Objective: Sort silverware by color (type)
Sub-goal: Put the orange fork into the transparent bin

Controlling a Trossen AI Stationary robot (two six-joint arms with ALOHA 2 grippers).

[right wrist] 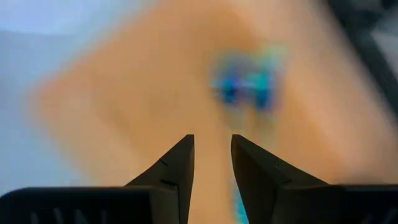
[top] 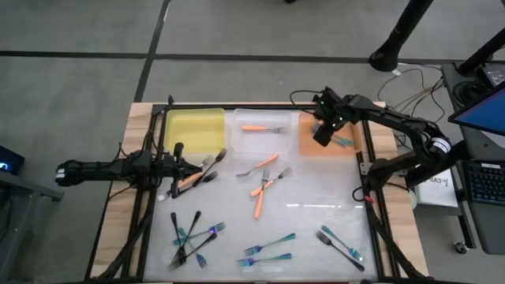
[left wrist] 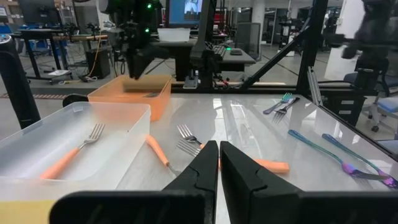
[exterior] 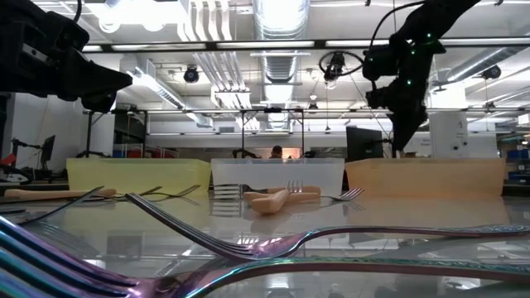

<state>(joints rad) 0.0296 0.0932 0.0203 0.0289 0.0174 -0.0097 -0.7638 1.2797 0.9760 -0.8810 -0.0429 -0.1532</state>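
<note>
I see the table [top: 316,207] with three bins: yellow bin [top: 194,130], clear bin [top: 264,132], orange bin [top: 309,146]. My right gripper [top: 322,134] hovers over the orange bin, jaws parted, empty, teal forks [top: 342,141] below. Left gripper [top: 178,169] waits closed. Other forks [top: 264,189] lie scattered mid-table.

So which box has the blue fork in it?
The orange bin at the right end of the row, under the right gripper. The clear bin holds an orange fork; the yellow bin looks empty.
</note>
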